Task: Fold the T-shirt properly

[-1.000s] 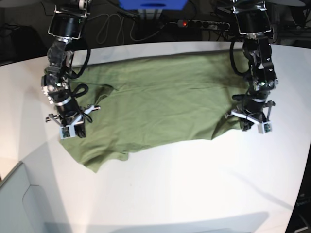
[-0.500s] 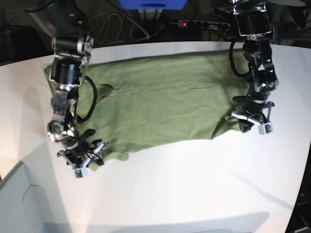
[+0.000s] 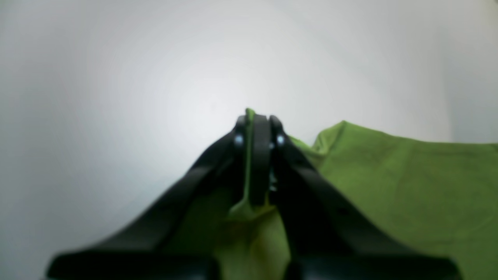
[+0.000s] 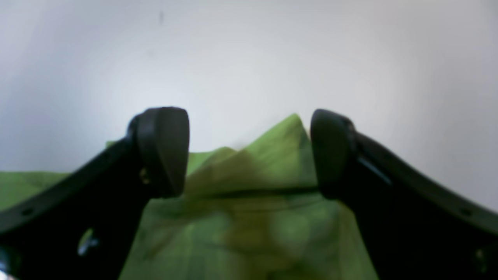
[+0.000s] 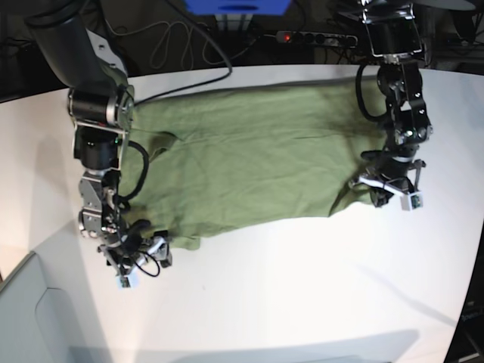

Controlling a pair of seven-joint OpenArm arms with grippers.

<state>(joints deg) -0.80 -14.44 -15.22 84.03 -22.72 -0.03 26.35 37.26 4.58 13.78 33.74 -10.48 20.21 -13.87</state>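
The T-shirt [image 5: 257,159] lies spread flat across the far half of the white table [image 5: 302,287], wrinkled and as yet unfolded, with its near hem running between your two arms. You are at the corner-gripping step, the setup for a first fold. Your left gripper [image 3: 255,155] is pinched tight on a tuck of green fabric at one near corner; the cloth shows squeezed between the closed pads in the left wrist view. Your right gripper [image 4: 249,151] stands with its fingers [image 4: 163,149] wide apart over the opposite near corner, a peak of cloth lying between them but nothing clamped. Next, I judge you need to settle those open fingers down around that corner and close before lifting. Lift both corners together, or the hem will likely drag crooked.
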